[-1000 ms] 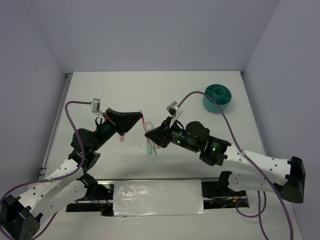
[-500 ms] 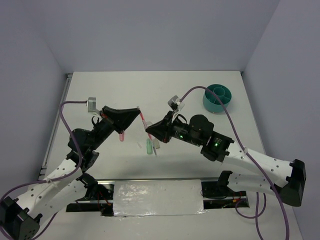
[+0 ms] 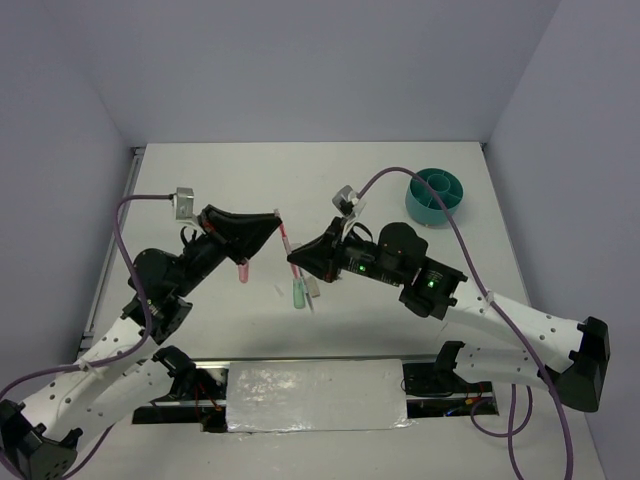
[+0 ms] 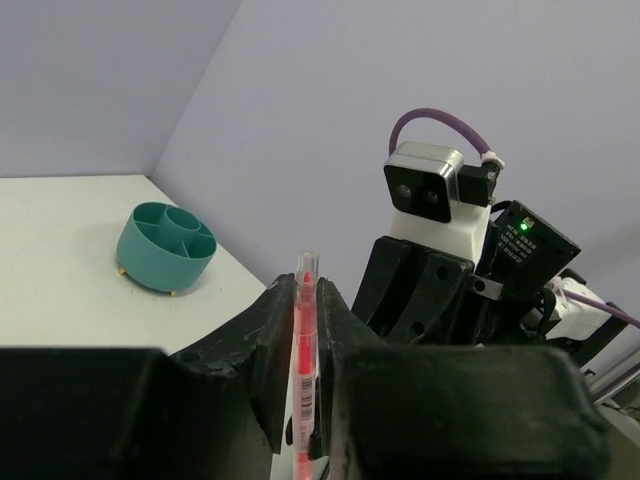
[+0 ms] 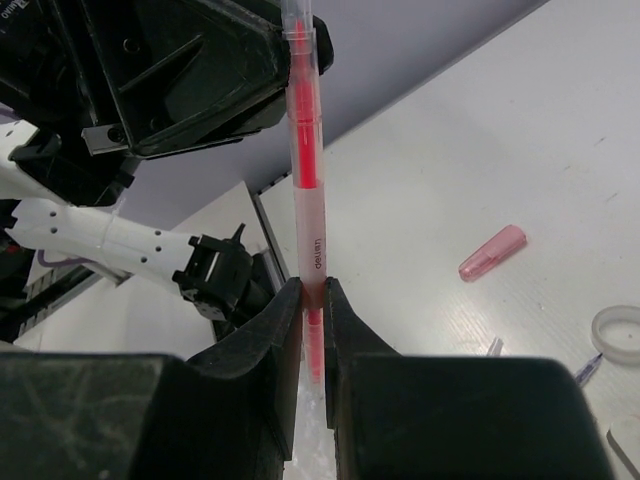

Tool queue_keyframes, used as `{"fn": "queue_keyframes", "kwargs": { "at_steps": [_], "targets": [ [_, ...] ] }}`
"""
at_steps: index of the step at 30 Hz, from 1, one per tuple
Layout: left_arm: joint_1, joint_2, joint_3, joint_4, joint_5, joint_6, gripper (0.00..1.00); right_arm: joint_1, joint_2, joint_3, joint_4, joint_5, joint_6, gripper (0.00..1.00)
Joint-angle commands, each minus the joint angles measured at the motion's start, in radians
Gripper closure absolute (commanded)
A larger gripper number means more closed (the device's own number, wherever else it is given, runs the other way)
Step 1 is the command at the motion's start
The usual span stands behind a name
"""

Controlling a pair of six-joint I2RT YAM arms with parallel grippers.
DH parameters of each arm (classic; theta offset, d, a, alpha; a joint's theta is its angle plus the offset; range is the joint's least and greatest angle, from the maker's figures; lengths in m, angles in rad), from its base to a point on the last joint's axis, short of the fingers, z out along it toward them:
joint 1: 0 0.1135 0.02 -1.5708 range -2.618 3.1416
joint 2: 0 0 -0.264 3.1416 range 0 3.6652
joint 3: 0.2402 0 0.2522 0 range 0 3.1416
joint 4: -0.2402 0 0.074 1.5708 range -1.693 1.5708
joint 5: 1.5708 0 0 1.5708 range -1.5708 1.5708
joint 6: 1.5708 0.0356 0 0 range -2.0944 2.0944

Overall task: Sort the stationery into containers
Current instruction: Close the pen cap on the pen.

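Since a second earlier, both grippers had drawn up and slightly away from the arm bases. The thin pink pen had risen with them, while the mint-green stub lay where it had been. The left gripper had its fingers drawn narrow on one end of the pen. In the left wrist view the barrel stood straight up between the two fingertips, pressed on both sides. The right gripper was clamped on the other end. Its wrist view showed the pads closed tight on the clear part of the barrel, with the red section rising beyond them into the left fingers. The pen thus bridged the two sets of fingertips, clear of the table.

The short pink stub lay on the table below the left fingers, to their near side. The mint-green stub sat just beneath the right fingertips. A white tape ring lay off to one side of the right fingers, past the pink stub. The teal organiser stood well apart from both grippers, beyond the right arm toward the far right corner.
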Motion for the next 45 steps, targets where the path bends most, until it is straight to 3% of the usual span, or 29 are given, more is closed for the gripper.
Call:
{"fn": "queue_keyframes", "kwargs": {
  "at_steps": [1,8,10,14,15,19,20,21,22,23,29,32,35,36,38,40,42,43,45],
  "targets": [
    [-0.020,0.015,0.042,-0.122,0.087,0.061,0.72,-0.010,-0.030,0.057,0.175,0.060,-0.005,1.00],
    [-0.020,0.034,0.035,-0.073,0.123,0.046,0.61,-0.010,-0.030,0.057,0.165,0.083,-0.010,1.00],
    [-0.020,0.029,0.028,-0.073,0.121,0.046,0.77,-0.010,-0.024,0.062,0.160,0.074,-0.011,1.00],
    [-0.020,0.011,0.030,-0.087,0.103,0.055,0.89,-0.010,-0.016,0.062,0.163,0.063,-0.005,1.00],
    [-0.020,0.008,0.033,-0.088,0.100,0.060,0.97,-0.010,-0.013,0.062,0.162,0.057,-0.007,1.00],
    [-0.020,-0.001,0.045,-0.082,0.100,0.067,1.00,-0.010,0.001,0.048,0.177,-0.007,-0.014,1.00],
    [-0.020,-0.003,0.045,-0.073,0.104,0.064,1.00,-0.011,0.002,0.049,0.178,-0.030,-0.024,0.98],
    [-0.020,-0.004,0.044,-0.065,0.112,0.061,1.00,-0.010,0.010,0.048,0.178,-0.070,-0.027,0.77],
    [-0.020,-0.004,0.044,-0.048,0.130,0.058,1.00,-0.010,0.013,0.045,0.181,-0.086,-0.030,0.65],
    [-0.020,-0.001,0.044,-0.041,0.140,0.052,1.00,-0.010,0.016,0.043,0.185,-0.097,-0.030,0.59],
    [-0.020,0.005,0.031,-0.005,0.166,0.028,1.00,-0.010,0.034,0.062,0.185,-0.094,-0.027,0.58],
    [-0.020,0.000,0.022,0.001,0.167,0.020,1.00,-0.010,0.042,0.075,0.183,-0.094,-0.030,0.63],
    [-0.020,-0.004,0.016,0.001,0.160,0.015,1.00,-0.010,0.051,0.088,0.175,-0.091,-0.030,0.83],
    [-0.020,-0.004,0.018,-0.004,0.158,0.018,1.00,-0.010,0.051,0.088,0.175,-0.087,-0.028,0.96],
    [-0.020,-0.001,0.034,-0.020,0.154,0.029,1.00,-0.010,0.048,0.076,0.181,-0.081,-0.025,1.00],
    [-0.020,0.000,0.071,-0.099,0.114,0.063,0.51,-0.010,0.036,0.056,0.188,-0.075,-0.021,1.00],
    [-0.020,-0.001,0.109,-0.155,0.092,0.087,0.44,-0.010,0.033,0.045,0.178,-0.069,-0.019,1.00],
    [-0.020,0.003,0.128,-0.175,0.083,0.113,0.35,-0.010,0.033,0.043,0.177,-0.068,-0.016,1.00],
    [-0.020,0.017,0.177,-0.208,0.083,0.136,0.33,-0.008,0.036,0.039,0.172,-0.069,-0.015,1.00]
  ]
}}
